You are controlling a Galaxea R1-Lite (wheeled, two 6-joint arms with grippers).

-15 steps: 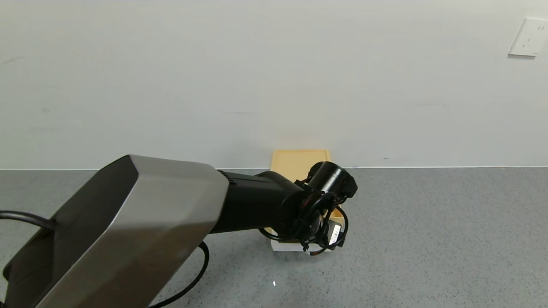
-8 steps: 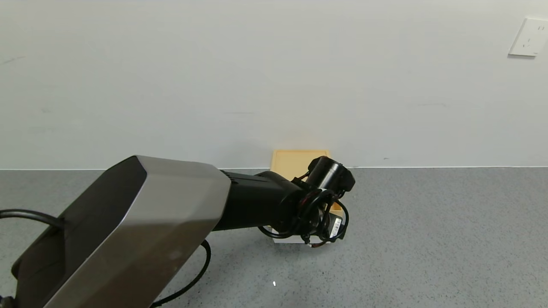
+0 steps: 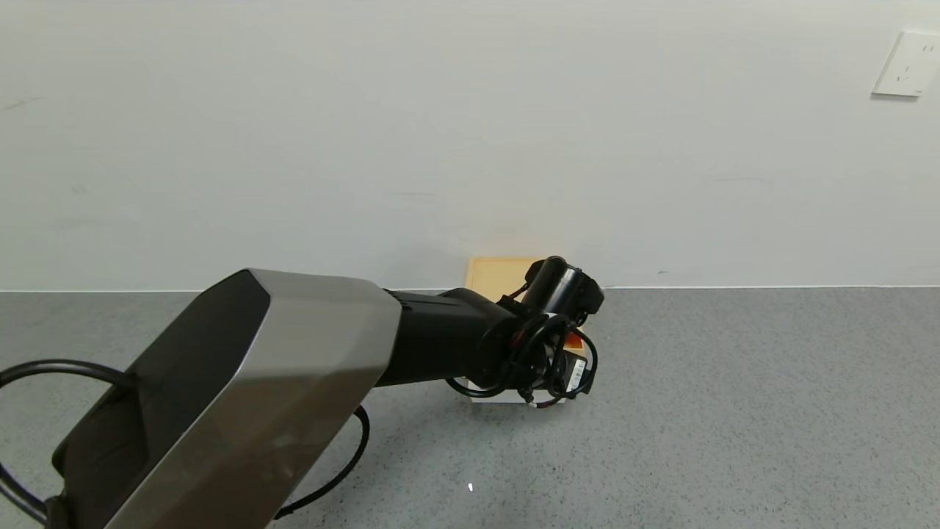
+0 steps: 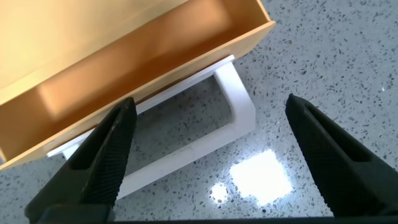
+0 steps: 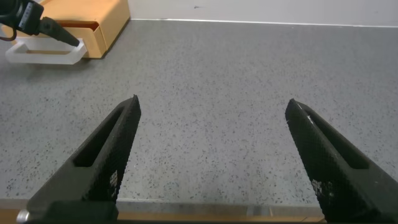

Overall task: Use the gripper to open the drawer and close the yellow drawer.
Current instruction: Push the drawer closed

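The pale-yellow drawer box [image 3: 505, 275] stands against the wall at the table's back. Its drawer [image 4: 143, 56] is pulled part way out, and the empty inside shows in the left wrist view. The white loop handle [image 4: 239, 109] lies at its front, just above the table, and shows in the head view [image 3: 490, 394] under the arm. My left gripper [image 3: 549, 371] hangs over the handle, open [image 4: 210, 106], with one finger [image 4: 109, 152] over the loop and the other past its right end. My right gripper [image 5: 212, 102] is open and empty over bare table, far from the drawer [image 5: 93, 22].
The grey speckled table [image 3: 734, 382] runs up to a white wall. A wall socket [image 3: 908, 65] is at the upper right. The left arm's silver link [image 3: 242, 397] and its cables fill the left foreground.
My left gripper has moved toward the wall. The white handle has gone back with it, and the drawer has slid further into its box.
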